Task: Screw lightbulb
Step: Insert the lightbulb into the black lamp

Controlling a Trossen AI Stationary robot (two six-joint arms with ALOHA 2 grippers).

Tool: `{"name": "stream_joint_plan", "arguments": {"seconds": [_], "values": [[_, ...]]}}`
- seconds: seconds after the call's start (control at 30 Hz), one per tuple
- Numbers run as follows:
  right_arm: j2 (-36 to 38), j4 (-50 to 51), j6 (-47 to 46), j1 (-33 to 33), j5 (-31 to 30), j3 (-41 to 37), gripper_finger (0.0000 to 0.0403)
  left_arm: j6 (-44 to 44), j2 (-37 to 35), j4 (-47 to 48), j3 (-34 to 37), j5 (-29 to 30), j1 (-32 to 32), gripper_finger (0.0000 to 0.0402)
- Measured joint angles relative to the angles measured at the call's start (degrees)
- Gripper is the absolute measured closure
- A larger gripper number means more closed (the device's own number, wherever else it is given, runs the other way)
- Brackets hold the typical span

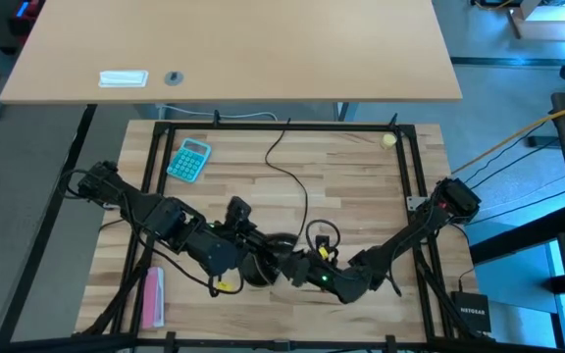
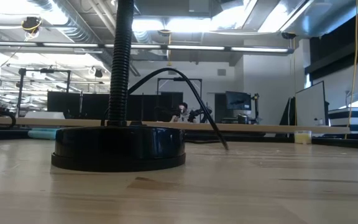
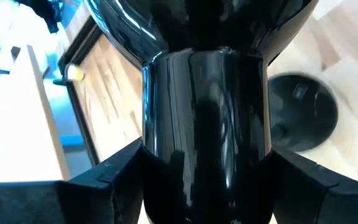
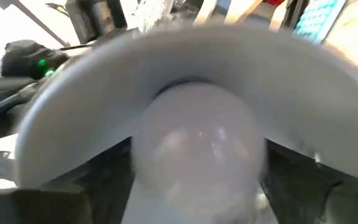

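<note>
The black lamp stands on its round base (image 2: pixel 118 149) (image 3: pixel 303 112), with the gooseneck (image 2: pixel 120 62) rising from it. Its head (image 1: pixel 263 265) hangs above the table's near middle, and my left gripper (image 1: pixel 238 257) (image 3: pixel 207 186) is shut on it. The white lightbulb (image 4: pixel 197 143) sits in the socket inside the shade's pale inner wall (image 4: pixel 67 118). My right gripper (image 1: pixel 300 271) (image 4: pixel 197 186) stands level at the shade's mouth, facing the bulb's dome. That view is blurred. My left gripper pinches the lamp's glossy black socket neck (image 3: pixel 207 124), just behind where the shade flares out, between its two fingers (image 3: pixel 104 180). The fingers come slanting down from the table's left and lie across the neck. The lamp head stays clear of the table.
The lamp's cord (image 1: pixel 297 181) runs toward the far edge. A teal calculator (image 1: pixel 189 160) lies far left, a small yellow ball (image 1: pixel 388 140) far right and a pink object (image 1: pixel 153 296) near left. A black frame (image 1: pixel 282 127) borders the wooden table.
</note>
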State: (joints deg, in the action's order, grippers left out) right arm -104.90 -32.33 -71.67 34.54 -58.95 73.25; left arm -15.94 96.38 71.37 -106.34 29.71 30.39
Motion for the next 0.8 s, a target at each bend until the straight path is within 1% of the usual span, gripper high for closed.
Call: {"name": "stream_joint_plan", "arguments": {"seconds": [0.13, 0.23, 0.33, 0.57, 0.63, 0.73, 0.8], "values": [[-0.2, 0.1, 3.9, 0.3, -0.8, -0.2, 0.0054, 0.3, 0.0, -1.1, -0.1, -0.4, 0.0, 0.0152], [0.1, 0.4, 6.3, 1.4, -2.0, -0.2, 0.0036, 0.3, 0.1, -0.8, -0.1, -0.2, 0.0, 0.0152], [0.4, 0.0, 8.9, 2.8, -4.4, -0.2, 0.0032, 0.3, 0.1, -0.6, -0.1, -0.2, 0.0, 0.0152], [0.4, 0.0, 15.2, 7.5, -8.6, -0.1, 0.004, 0.5, 0.0, -0.2, -0.1, -0.1, 0.0, 0.0152], [0.4, 0.9, 16.5, 9.2, -12.1, -0.1, 0.004, 0.5, 0.0, -0.3, -0.1, -0.1, 0.0, 0.0152], [0.5, 3.5, 17.2, 12.1, -19.4, -0.1, 0.004, 0.7, 0.0, -0.1, -0.1, -0.1, 0.0, 0.0152], [0.5, 3.9, 21.2, 14.2, -24.4, -0.1, 0.004, 0.8, 0.0, 0.0, -0.1, -0.1, 0.0, 0.0152]]}}
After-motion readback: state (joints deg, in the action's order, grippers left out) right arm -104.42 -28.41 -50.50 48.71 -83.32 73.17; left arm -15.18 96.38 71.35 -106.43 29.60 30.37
